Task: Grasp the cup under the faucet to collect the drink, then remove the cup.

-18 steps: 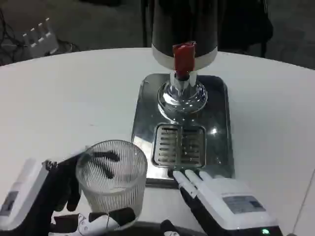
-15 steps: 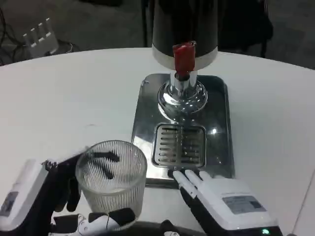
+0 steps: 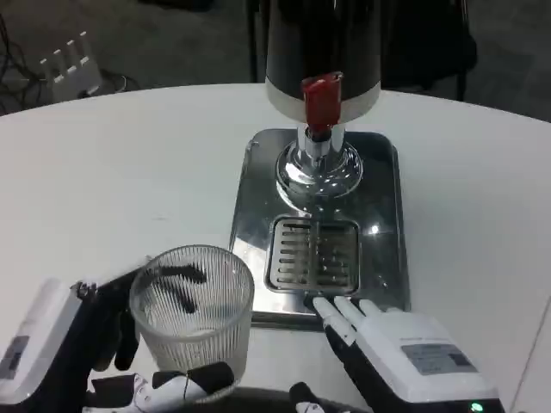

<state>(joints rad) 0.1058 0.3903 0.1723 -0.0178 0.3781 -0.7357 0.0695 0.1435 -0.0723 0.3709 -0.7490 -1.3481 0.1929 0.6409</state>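
Gripping the ribbed clear cup (image 3: 191,311) around its wall, left hand (image 3: 82,357) holds it near-left of the drip tray (image 3: 317,225); rigid, light, probably slippery. Right hand (image 3: 392,353) hovers with fingers apart.

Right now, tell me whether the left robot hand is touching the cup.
Touching. The head view shows the left robot hand wrapped around the ribbed clear cup, dark fingers pressed against its lower wall and more visible through the glass.
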